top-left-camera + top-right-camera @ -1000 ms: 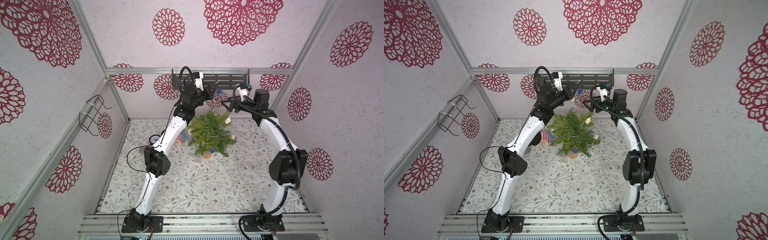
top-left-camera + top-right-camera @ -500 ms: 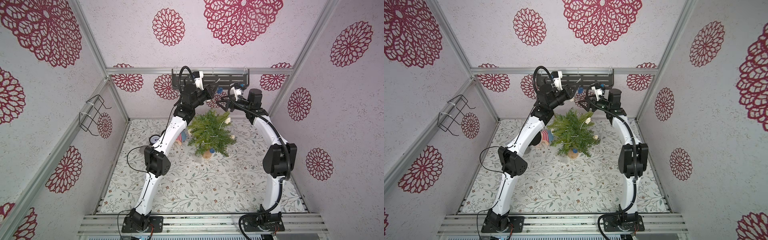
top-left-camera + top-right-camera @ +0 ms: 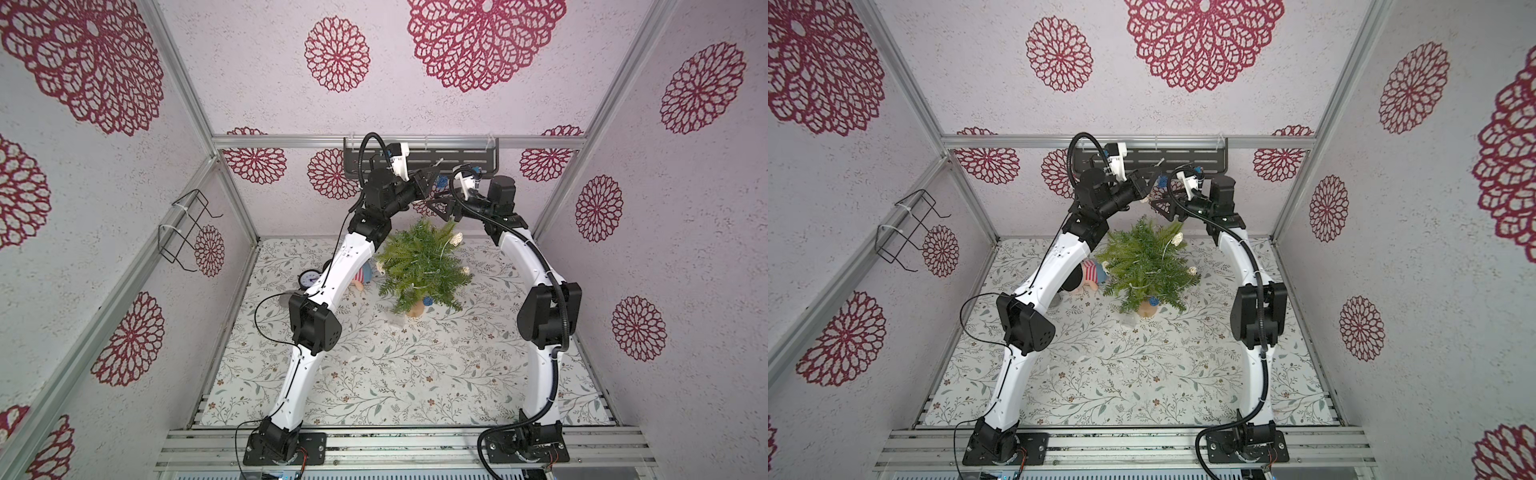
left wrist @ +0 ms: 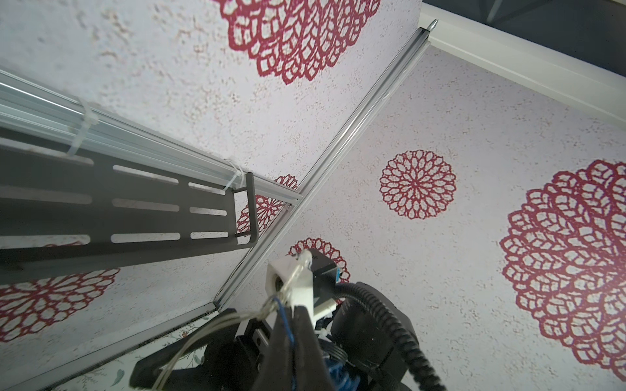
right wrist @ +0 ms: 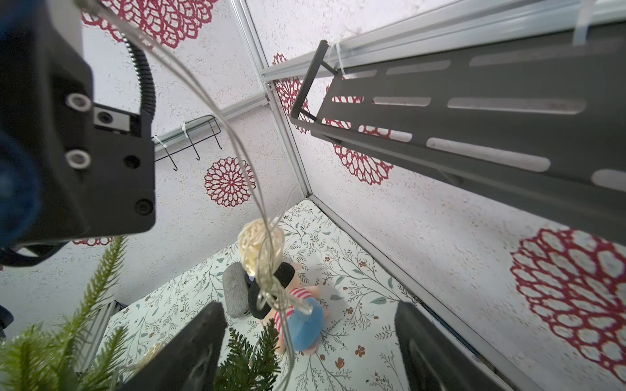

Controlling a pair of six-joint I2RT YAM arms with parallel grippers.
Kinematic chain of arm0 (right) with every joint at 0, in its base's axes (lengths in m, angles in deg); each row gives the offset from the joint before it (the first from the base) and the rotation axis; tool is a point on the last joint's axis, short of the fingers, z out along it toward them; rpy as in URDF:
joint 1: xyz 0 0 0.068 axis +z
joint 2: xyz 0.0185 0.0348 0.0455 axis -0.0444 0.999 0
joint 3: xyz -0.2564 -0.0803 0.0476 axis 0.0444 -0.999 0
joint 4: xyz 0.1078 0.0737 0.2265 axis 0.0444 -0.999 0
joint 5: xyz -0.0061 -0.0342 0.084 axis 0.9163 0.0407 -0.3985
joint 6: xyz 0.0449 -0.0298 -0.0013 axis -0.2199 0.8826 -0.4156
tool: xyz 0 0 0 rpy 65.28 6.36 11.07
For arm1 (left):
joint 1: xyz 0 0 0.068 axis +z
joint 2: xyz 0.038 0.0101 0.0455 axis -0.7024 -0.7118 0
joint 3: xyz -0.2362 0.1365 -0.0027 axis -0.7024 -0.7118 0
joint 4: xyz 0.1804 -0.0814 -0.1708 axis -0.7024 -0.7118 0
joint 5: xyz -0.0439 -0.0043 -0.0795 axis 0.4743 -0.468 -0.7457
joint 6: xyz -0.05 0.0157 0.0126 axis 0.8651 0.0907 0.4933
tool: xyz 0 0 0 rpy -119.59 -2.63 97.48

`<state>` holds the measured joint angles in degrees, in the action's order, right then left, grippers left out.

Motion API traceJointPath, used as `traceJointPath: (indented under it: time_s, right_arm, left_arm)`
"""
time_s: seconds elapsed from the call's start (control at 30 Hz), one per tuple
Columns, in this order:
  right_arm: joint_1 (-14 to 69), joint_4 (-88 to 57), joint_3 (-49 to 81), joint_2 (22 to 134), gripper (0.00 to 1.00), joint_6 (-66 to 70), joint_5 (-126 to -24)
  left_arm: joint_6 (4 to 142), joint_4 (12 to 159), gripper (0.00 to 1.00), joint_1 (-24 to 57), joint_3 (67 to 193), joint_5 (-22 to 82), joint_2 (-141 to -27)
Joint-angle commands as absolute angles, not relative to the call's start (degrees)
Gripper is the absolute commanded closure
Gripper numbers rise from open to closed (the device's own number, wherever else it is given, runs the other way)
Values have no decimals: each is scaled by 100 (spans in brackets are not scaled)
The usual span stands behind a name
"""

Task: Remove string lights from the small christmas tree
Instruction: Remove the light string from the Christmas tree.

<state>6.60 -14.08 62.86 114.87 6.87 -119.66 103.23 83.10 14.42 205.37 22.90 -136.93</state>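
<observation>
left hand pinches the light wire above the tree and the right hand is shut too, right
No, the right hand is open: the right wrist view shows its fingers wide apart, the string lights hanging between them. The left hand does pinch the wire above the small christmas tree.

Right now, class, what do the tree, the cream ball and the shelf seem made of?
Tree: probably plastic, stiff uniform green needles. Ball: woven cream strands, perhaps rattan or thread, matte, open weave. Shelf: likely painted metal, thin dark matte sheet with punched slots.
</observation>
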Motion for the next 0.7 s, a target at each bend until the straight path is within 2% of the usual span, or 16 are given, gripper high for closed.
traceJointPath:
  time_s: [0.0, 0.23, 0.43, 0.67]
  right_arm:
    - [660, -1374, 6529, 11498, 19, 643, -12016]
    - [595, -1230, 6509, 11495, 28, 478, -12390]
    - [569, -496, 6364, 11548, 39, -132, -12587]
    - [596, -306, 6355, 11642, 39, -225, -12733]
  left_arm:
    - [10376, 8498, 100, 1395, 20614, 2184, -13762]
    - [10354, 8445, 100, 1395, 20540, 2176, -13695]
    - [10380, 8489, 100, 1381, 20518, 2161, -13693]
    - [10408, 8486, 100, 1370, 20509, 2132, -13688]
